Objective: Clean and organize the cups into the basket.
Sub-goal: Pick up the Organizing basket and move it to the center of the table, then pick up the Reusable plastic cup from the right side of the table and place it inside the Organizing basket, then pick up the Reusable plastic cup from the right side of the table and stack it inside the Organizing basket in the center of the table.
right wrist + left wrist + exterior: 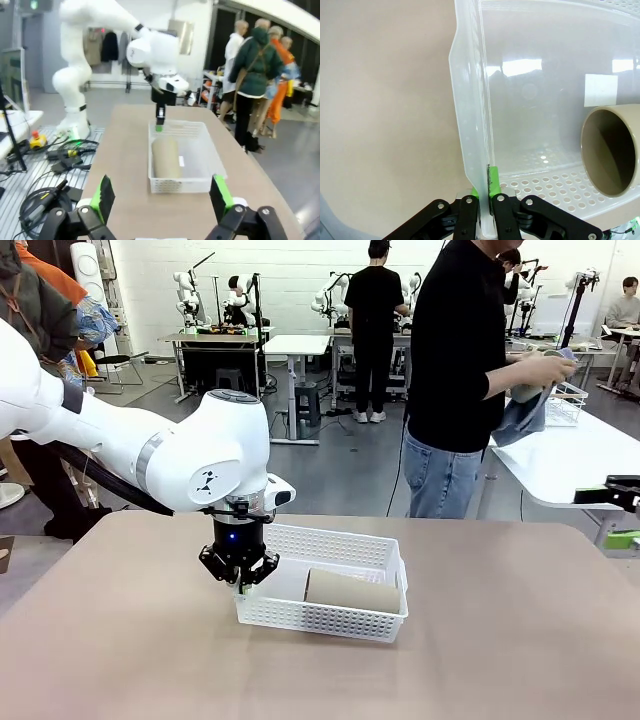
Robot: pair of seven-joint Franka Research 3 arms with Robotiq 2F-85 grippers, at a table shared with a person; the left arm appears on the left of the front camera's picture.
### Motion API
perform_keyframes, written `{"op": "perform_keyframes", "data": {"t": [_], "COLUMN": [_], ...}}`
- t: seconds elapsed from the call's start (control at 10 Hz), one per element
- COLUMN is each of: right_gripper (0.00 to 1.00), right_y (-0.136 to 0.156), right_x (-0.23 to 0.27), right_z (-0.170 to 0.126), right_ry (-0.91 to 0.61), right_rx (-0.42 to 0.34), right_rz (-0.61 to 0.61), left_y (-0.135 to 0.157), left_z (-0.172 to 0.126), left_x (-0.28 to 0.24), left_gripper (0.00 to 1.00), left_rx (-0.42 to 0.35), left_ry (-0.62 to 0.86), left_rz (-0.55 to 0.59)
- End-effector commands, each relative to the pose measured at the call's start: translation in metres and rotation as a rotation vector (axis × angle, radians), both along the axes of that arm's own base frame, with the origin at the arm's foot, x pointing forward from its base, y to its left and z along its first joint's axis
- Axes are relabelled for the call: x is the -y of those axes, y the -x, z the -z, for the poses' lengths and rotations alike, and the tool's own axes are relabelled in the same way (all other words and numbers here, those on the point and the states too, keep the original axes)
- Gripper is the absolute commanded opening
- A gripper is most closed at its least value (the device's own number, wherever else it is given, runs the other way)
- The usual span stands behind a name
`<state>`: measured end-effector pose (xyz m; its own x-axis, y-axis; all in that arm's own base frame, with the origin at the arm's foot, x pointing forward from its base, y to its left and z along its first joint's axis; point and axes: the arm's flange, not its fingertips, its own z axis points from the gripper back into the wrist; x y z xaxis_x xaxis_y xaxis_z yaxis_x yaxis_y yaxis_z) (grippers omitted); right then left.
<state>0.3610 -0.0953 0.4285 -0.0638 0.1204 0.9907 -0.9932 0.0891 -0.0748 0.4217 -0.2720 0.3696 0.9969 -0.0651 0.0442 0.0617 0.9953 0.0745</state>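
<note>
The table (480, 640) has a plain matte top of beige-brown colour, and its far corners are rounded. Directly on it stands the white plastic basket (330, 618), shallow and rectangular, with small holes in its walls and a rolled rim. The basket sits flat near the middle of the top, and its long sides run from left to right across the table.

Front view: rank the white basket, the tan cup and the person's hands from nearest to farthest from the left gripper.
1. White basket: its left wall pinched in the left gripper.
2. Tan cup: lying inside the basket, rightward.
3. Person's hands: beyond the table, far right.
</note>
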Motion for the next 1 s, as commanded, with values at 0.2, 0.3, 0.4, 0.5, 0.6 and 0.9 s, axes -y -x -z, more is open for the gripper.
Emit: {"op": "perform_keyframes", "data": {"t": [0.2, 0.3, 0.4, 0.5, 0.6, 0.9], "right_gripper": [1.0, 1.0, 1.0, 1.0, 1.0, 1.0], "right_y": [-0.004, 0.001, 0.001, 0.001, 0.001, 0.001], "right_x": [0.048, 0.033, 0.033, 0.033, 0.033, 0.033], "right_z": [-0.006, -0.003, -0.003, -0.003, -0.003, -0.003], "right_ry": [0.0, -0.014, -0.014, -0.014, -0.014, -0.014], "right_rx": [-0.028, -0.004, -0.004, -0.004, -0.004, -0.004], "right_rz": [0.097, 0.06, 0.06, 0.06, 0.06, 0.06], "left_y": [0.001, 0.001, 0.001, 0.001, 0.001, 0.001], "left_z": [0.0, 0.0, 0.0, 0.0, 0.0, 0.0], "left_x": [0.0, 0.0, 0.0, 0.0, 0.0, 0.0], "left_gripper": [0.0, 0.0, 0.0, 0.0, 0.0, 0.0], "left_rx": [0.003, 0.003, 0.003, 0.003, 0.003, 0.003], "left_ry": [-0.004, -0.004, -0.004, -0.004, -0.004, -0.004], "left_rz": [0.0, 0.0, 0.0, 0.0, 0.0, 0.0]}}
